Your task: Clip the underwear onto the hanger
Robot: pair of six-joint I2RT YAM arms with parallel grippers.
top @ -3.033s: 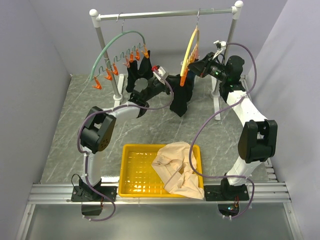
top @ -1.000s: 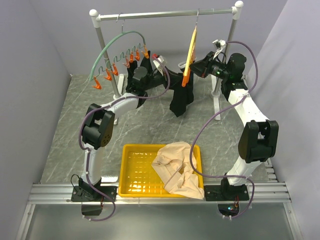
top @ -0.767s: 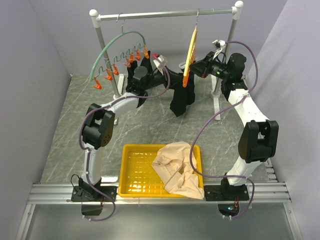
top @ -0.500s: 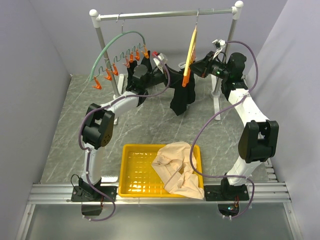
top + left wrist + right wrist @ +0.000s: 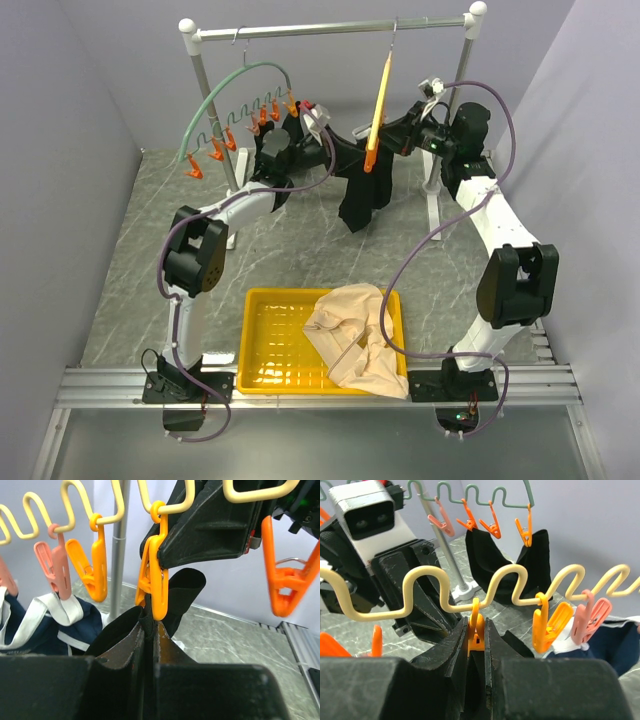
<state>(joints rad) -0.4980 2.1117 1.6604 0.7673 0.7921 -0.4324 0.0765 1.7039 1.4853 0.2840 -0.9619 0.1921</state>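
The pale yellow hanger point(image 5: 381, 88) hangs edge-on from the rail; its wavy wire point(image 5: 75, 500) carries orange clips. The black underwear point(image 5: 358, 198) hangs below it. My left gripper point(image 5: 148, 627) is shut on an upper edge of the underwear point(image 5: 182, 587) and holds it right under an orange clip point(image 5: 156, 587). In the top view the left gripper point(image 5: 345, 158) is just left of the hanger. My right gripper point(image 5: 476, 625) is shut on that clip point(image 5: 475, 630), squeezing it from the other side; it sits right of the hanger point(image 5: 395, 138). Whether the clip grips the fabric is hidden.
A navy white-trimmed garment point(image 5: 35, 625) hangs from neighbouring clips on the yellow hanger. The green hanger point(image 5: 235, 80) at the left carries another black garment point(image 5: 492, 560). A yellow tray point(image 5: 265, 345) with a beige garment point(image 5: 355, 335) lies near the front. Rack posts point(image 5: 225, 150) stand close by.
My left gripper has kept holding the underwear's edge at the clip. The yellow hanger has turned edge-on and my right gripper has shifted a little against it.
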